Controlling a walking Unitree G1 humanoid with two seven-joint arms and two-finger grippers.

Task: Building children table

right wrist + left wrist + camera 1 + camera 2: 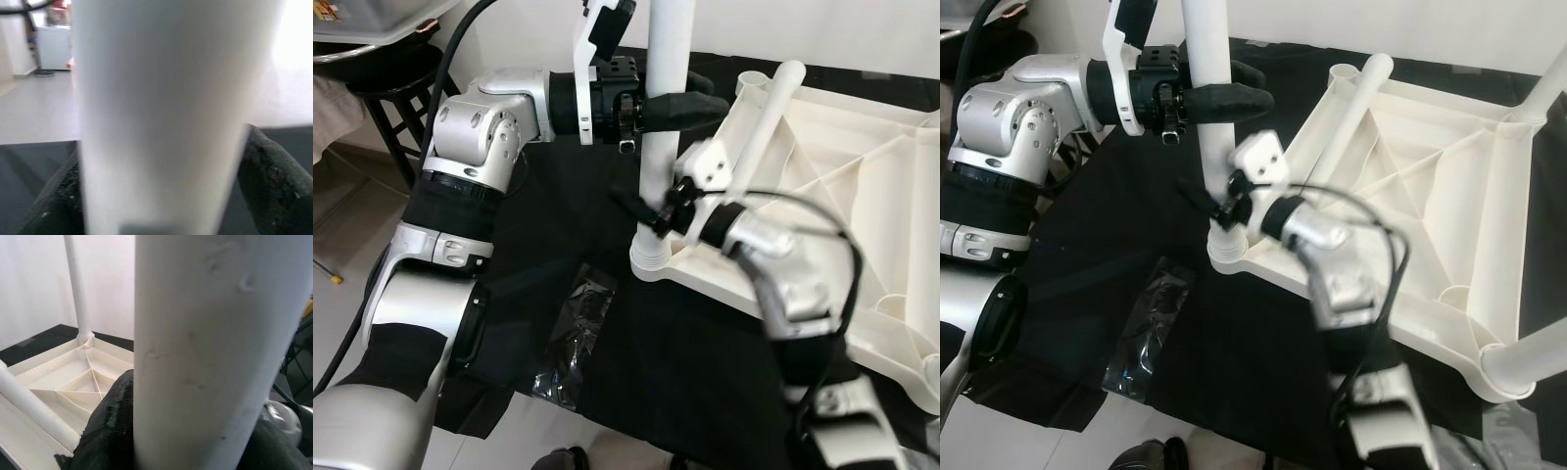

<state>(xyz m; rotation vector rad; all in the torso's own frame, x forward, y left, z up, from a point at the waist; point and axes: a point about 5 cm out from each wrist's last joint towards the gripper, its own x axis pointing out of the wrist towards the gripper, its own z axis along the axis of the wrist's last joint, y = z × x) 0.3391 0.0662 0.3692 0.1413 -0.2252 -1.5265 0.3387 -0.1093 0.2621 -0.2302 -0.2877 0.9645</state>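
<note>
Left tool [690, 106] is clamped on the upright white leg [664, 137], high on it. Right tool [641, 217] grips the same leg low down. The leg stands in the near-left corner socket of the inverted white tabletop [862, 186], which lies on a black cloth [607, 392].

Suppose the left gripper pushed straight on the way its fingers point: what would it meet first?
The left gripper is already closed around the upright white leg, so that leg blocks it at once. Beyond it, the line seems to run toward the upturned tabletop, though depth is unclear.
</note>
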